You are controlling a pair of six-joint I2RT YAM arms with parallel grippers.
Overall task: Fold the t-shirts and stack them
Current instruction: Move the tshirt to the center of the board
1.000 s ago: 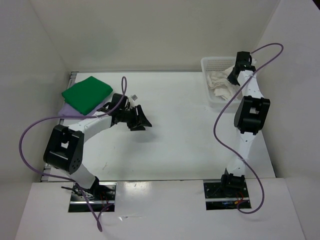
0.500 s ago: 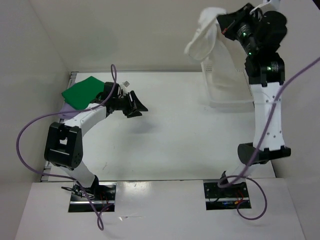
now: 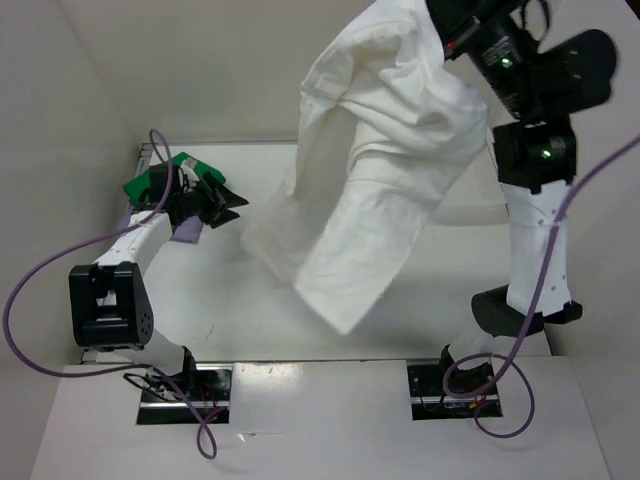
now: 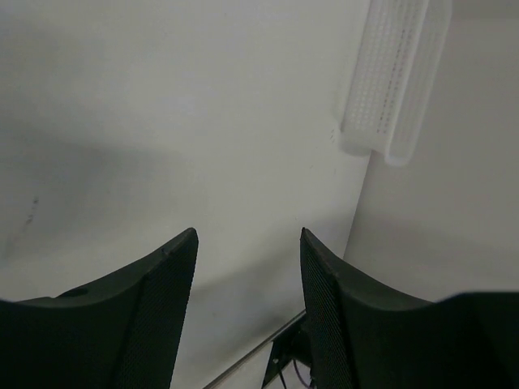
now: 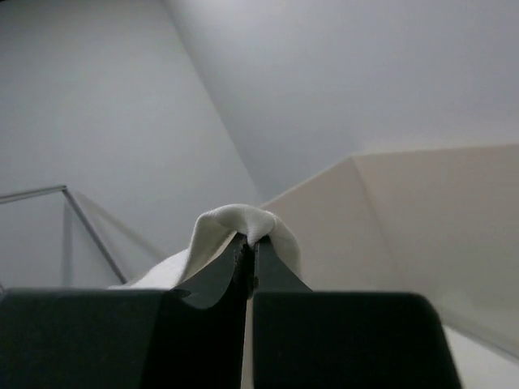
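Seen from above, two arms stand side by side at the near edge of a table [image 3: 240, 310]. The right gripper [image 5: 250, 253] is raised high over the far right, its fingers pressed together on a fold of the hanging shirt [image 3: 380, 170]. That shirt drapes down and leftward across the middle of the table; whether its lower edge touches the surface cannot be told. In the far left corner a folded shirt [image 3: 138, 187] lies on top of a bottom shirt [image 3: 186, 233]. The left gripper [image 3: 228, 203] sits just right of that stack, fingers spread apart, over bare table. The basket [image 4: 393, 81] lies at the far right, beside the wall.
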